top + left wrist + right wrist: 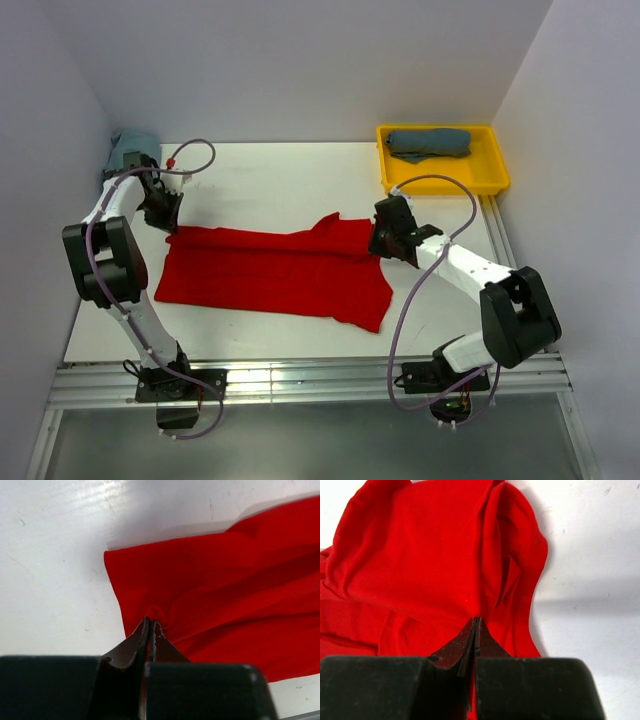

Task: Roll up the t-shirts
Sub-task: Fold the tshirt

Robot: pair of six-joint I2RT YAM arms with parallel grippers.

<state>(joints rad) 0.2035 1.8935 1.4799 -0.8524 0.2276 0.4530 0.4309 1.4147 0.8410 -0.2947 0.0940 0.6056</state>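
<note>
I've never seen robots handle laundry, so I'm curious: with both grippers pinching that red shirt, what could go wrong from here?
1. The left gripper pinches only a small pucker near the edge of the red t-shirt. The thin cloth could slip out when pulled.
2. The shirt lies creased and bunched by the right gripper, so any roll may come out lopsided.
</note>
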